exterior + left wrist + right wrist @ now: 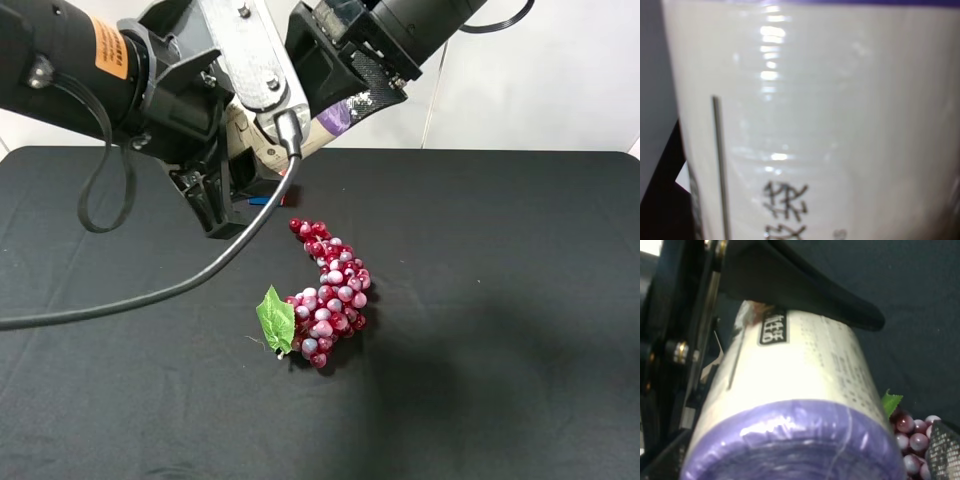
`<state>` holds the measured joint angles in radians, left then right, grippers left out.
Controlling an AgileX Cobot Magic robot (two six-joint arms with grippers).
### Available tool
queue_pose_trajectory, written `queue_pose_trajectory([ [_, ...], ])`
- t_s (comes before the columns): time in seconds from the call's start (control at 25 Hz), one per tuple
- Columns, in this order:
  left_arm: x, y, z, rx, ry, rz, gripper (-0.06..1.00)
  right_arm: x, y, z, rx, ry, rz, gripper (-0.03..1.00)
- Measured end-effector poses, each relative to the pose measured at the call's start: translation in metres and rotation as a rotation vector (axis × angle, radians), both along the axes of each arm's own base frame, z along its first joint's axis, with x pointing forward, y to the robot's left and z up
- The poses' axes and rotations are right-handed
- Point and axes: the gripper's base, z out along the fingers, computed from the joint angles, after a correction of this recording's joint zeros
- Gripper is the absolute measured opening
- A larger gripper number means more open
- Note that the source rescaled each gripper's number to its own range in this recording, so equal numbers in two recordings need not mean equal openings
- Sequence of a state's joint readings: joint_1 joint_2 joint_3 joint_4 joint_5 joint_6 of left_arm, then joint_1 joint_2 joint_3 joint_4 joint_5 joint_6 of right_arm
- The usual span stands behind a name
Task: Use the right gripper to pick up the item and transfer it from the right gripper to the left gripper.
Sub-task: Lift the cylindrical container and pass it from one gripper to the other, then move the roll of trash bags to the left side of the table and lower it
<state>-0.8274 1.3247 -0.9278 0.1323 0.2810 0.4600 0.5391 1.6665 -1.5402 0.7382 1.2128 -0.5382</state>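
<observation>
I'm seeing one item (332,119) hanging above the table (500,300) between two grippers. The left gripper (245,165) is clamping its cream body, but the right gripper (368,95) is open, not gripping. One grape bunch (330,295) is lying below.

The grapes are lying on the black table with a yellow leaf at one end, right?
Not quite. The leaf is green, not yellow. The rest is right: the grapes lie on the black table with the leaf at one end. The high camera view shows this.
</observation>
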Motion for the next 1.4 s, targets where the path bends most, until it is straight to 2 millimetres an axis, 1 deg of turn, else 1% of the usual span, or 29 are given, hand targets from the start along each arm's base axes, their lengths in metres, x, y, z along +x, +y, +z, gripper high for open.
queue_pose_trajectory([
  [0.24, 0.0, 0.0, 0.0, 0.0, 0.0, 0.0, 0.01, 0.003, -0.001, 0.011, -0.009, -0.051, -0.009, 0.99],
  [0.36, 0.0, 0.0, 0.0, 0.0, 0.0, 0.0, 0.01, 0.004, -0.003, 0.013, -0.03, -0.061, -0.024, 0.99],
  [0.6, 0.0, 0.0, 0.0, 0.001, 0.001, 0.0, 0.01, -0.005, -0.012, 0.027, -0.045, -0.109, -0.044, 0.99],
  [0.64, 0.0, 0.0, 0.0, 0.001, 0.001, 0.0, 0.01, -0.005, -0.012, 0.027, -0.045, -0.109, -0.044, 0.99],
  [0.76, 0.0, 0.0, 0.0, 0.001, 0.001, 0.0, 0.0, -0.012, -0.018, 0.038, -0.042, -0.145, -0.05, 0.99],
  [0.8, 0.0, 0.0, 0.0, 0.001, 0.001, 0.0, 0.0, -0.012, -0.018, 0.038, -0.042, -0.145, -0.05, 0.99],
  [0.96, 0.0, 0.0, 0.0, 0.001, 0.001, 0.0, 0.0, -0.019, -0.025, 0.048, -0.056, -0.179, -0.075, 0.99],
  [1.04, 0.0, 0.0, 0.0, 0.001, 0.001, 0.0, 0.0, -0.026, -0.031, 0.055, -0.058, -0.199, -0.09, 0.99],
  [1.2, 0.0, 0.0, 0.0, 0.001, 0.001, 0.0, 0.0, -0.041, -0.042, 0.06, -0.069, -0.226, -0.098, 0.99],
  [1.4, 0.0, 0.0, 0.0, 0.002, 0.002, 0.0, 0.0, -0.067, -0.064, 0.055, -0.128, -0.254, -0.112, 0.99],
])
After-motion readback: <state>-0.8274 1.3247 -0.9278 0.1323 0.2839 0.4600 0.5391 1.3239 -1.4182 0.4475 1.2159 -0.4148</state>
